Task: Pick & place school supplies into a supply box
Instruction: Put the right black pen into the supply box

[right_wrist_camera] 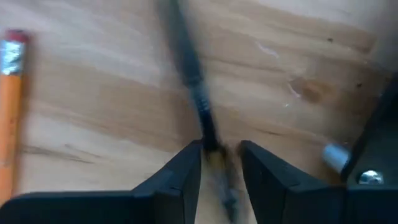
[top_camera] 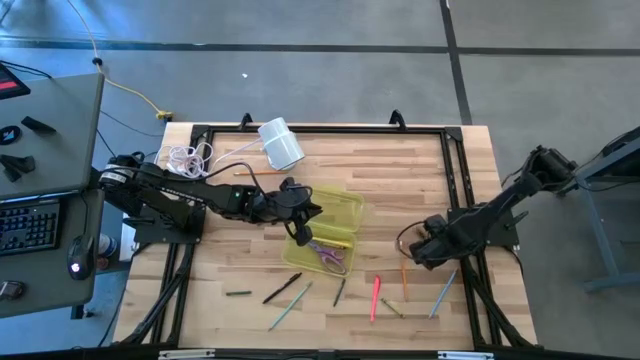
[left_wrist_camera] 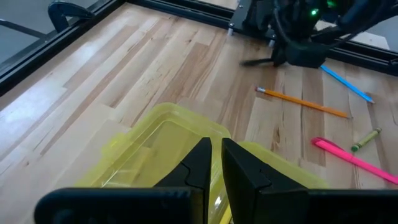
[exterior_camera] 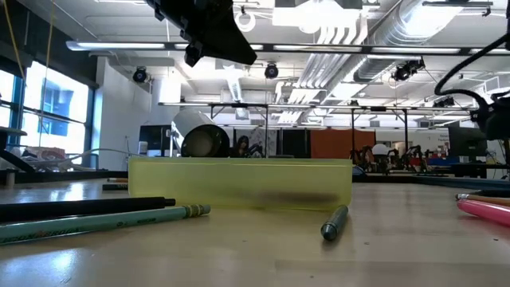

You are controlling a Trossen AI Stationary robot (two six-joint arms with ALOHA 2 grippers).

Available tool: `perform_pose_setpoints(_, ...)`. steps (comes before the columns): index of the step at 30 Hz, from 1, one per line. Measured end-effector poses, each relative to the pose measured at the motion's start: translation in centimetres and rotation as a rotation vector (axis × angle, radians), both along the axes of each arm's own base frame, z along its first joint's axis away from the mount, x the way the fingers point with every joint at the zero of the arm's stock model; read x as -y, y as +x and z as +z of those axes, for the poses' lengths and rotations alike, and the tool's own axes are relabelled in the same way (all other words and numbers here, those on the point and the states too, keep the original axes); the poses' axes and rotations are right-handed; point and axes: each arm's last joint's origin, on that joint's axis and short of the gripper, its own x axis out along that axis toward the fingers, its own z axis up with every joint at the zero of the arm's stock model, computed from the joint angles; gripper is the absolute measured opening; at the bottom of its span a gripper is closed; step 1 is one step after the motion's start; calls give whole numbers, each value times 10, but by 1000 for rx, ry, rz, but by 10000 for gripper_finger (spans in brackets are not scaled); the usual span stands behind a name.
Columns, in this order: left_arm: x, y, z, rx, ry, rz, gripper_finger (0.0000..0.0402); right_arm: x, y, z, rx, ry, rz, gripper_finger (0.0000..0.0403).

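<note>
Closest to the table's front edge the strays lie loose on the wood: a green pencil (exterior_camera: 103,221), a pink pen (top_camera: 376,297) and a blue pen (top_camera: 443,292), all well apart from the supply box (top_camera: 349,208), so they are work for later. A little further in, my right gripper (right_wrist_camera: 221,149) is down at the tabletop with its jaws released and standing either side of a black pen (right_wrist_camera: 189,74). The pen runs straight through the gap and I see no squeeze on it yet; I judge I'm lined up that way so the clench catches it across the shaft. The orange pencil (right_wrist_camera: 9,106) lies just beside it, untouched. Further back sits the box, lid thrown open, with the scissors (top_camera: 330,255) already lying inside. My left gripper (top_camera: 300,228) hangs directly over that box, I reckon because that's the drop spot. It's partly open, and I see nothing in it. Beyond, at the far edge, the white cylinder (top_camera: 281,143) and the coiled cord (top_camera: 188,157) sit out of the way, no business of mine.
</note>
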Motion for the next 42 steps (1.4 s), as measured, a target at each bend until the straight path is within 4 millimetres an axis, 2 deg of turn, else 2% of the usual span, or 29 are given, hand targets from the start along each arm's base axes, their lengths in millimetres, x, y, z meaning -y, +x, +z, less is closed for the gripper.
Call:
perform_pose_setpoints(7, 0, 0, 0, 1, 0, 0, 72, 4, -6, -10, 7, 6, -1, 98)
perform_pose_setpoints(10, 0, 0, 0, 3, 0, 1, 72, 3, -5, -8, 9, 7, 73, 82)
perform_pose_setpoints(13, 0, 0, 0, 1, 0, 1, 71, 0, 2, 0, 48, -2, 136, 54)
perform_pose_setpoints(16, 0, 0, 0, 2, 1, 2, 72, -5, 21, 17, 181, -17, 169, 18)
perform_pose_setpoints(18, 0, 0, 0, 2, 1, 3, 72, -7, 31, 29, 243, -38, 221, 9)
perform_pose_setpoints(22, 0, 0, 0, 4, 4, 7, 72, -12, 67, 69, 527, -158, 353, 22)
perform_pose_setpoints(26, 0, 1, 1, 13, 3, 8, 72, -17, 108, 86, 713, -254, 612, 25)
perform_pose_setpoints(29, 0, 1, 2, 21, 1, 8, 72, -20, 142, 80, 748, -291, 760, 20)
perform_pose_setpoints(35, 0, 1, 1, 19, 1, 8, 72, -19, 204, 56, 612, -236, 963, 17)
perform_pose_setpoints(38, 0, 1, 1, 17, 2, 8, 72, -16, 225, 44, 549, -186, 1011, 23)
perform_pose_setpoints(42, 0, 1, 1, 16, 2, 8, 71, -14, 245, 38, 532, -146, 1067, 38)
